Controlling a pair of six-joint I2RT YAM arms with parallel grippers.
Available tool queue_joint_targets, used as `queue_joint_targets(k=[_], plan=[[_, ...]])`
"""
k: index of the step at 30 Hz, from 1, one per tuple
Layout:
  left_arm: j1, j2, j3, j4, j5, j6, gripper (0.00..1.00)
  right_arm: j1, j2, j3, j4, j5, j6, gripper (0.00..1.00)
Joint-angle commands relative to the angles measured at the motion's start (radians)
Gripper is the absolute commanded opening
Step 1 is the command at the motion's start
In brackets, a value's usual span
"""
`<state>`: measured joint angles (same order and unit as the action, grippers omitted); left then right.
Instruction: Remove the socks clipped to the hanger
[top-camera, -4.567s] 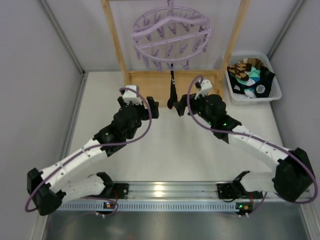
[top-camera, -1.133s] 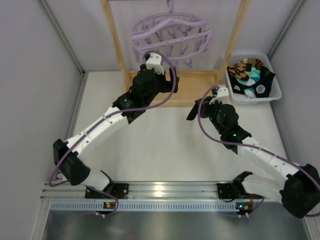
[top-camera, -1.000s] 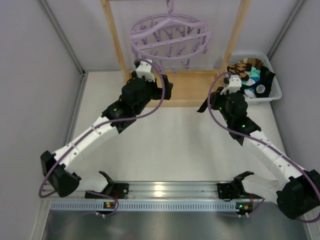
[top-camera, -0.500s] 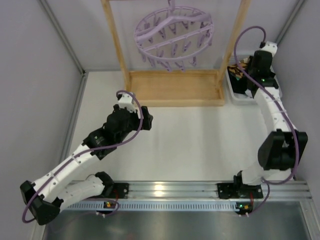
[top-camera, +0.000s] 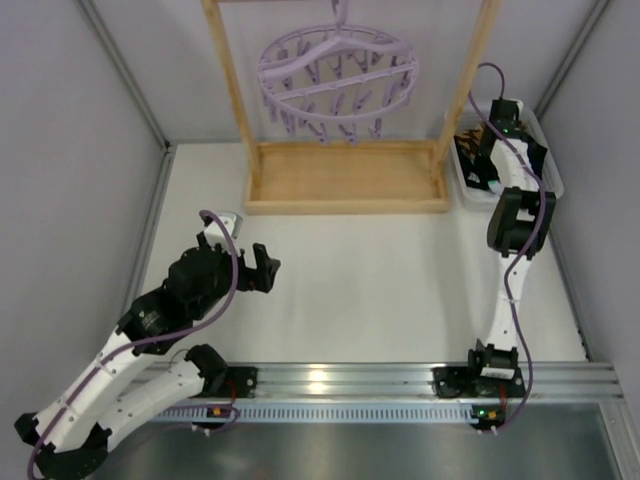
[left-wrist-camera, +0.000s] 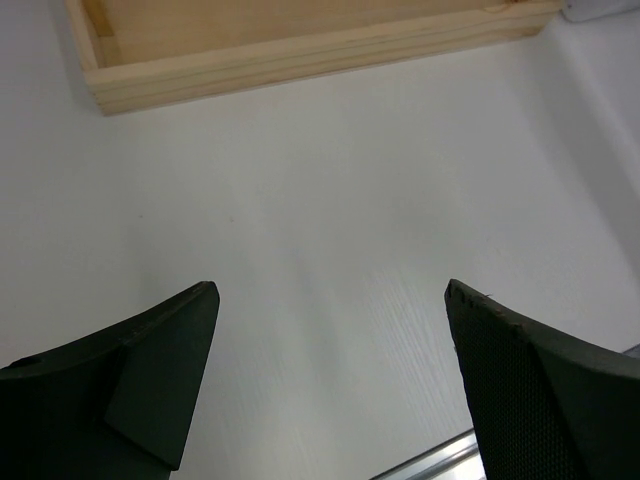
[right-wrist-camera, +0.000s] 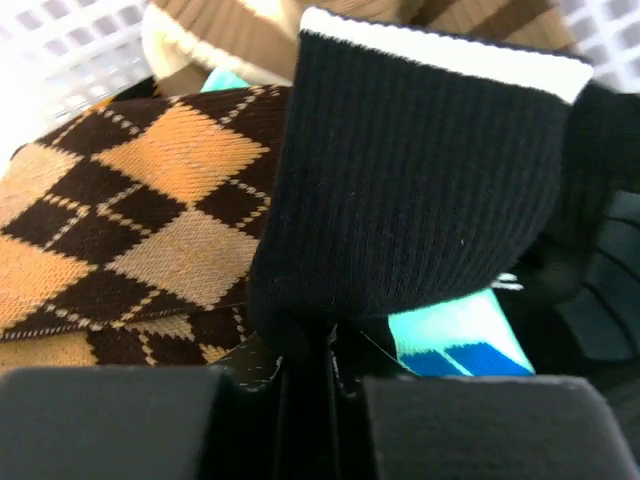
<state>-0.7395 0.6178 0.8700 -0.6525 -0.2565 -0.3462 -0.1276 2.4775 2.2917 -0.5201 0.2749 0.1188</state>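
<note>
The lilac hanger (top-camera: 338, 82) hangs from the wooden frame, and its pegs show no sock. In the right wrist view my right gripper (right-wrist-camera: 310, 352) is shut on the black sock (right-wrist-camera: 420, 170), which has a white cuff band. The fabric bunches between the jaws above other socks in the basket. In the top view the right gripper (top-camera: 487, 155) reaches down into the white basket (top-camera: 549, 168) at the back right. My left gripper (top-camera: 262, 270) hovers open over the bare table at the near left, with nothing between its fingers (left-wrist-camera: 150, 370).
A brown argyle sock (right-wrist-camera: 140, 200) and a turquoise-and-blue sock (right-wrist-camera: 450, 335) lie under the black one. The wooden frame's base tray (top-camera: 345, 178) stands in the middle at the back, its edge (left-wrist-camera: 300, 60) showing in the left wrist view. Grey walls enclose both sides.
The right arm swung from the table's middle to the basket, carrying the black sock. The left arm drew back from the hanger to the near left. The hanger swayed slightly.
</note>
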Motion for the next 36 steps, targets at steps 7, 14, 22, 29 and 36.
queue_joint_targets(k=[7,14,22,29,36], plan=[[0.044,-0.058,-0.008,-0.019,-0.263,0.016,0.98,-0.053,-0.125,-0.139,0.009,-0.212,0.090,0.45],[0.199,-0.030,-0.017,-0.013,-0.175,0.015,0.98,-0.056,-0.515,-0.360,0.098,-0.165,0.110,0.68],[0.281,-0.009,-0.008,-0.003,-0.138,0.036,0.98,-0.052,-0.836,-0.613,0.081,-0.209,0.082,1.00],[0.446,0.042,0.011,0.019,0.015,0.053,0.98,0.150,-1.361,-1.049,0.149,-0.148,0.052,0.99],[0.512,-0.009,-0.009,0.034,0.034,0.067,0.98,0.417,-1.585,-1.186,-0.036,-0.013,0.048,0.99]])
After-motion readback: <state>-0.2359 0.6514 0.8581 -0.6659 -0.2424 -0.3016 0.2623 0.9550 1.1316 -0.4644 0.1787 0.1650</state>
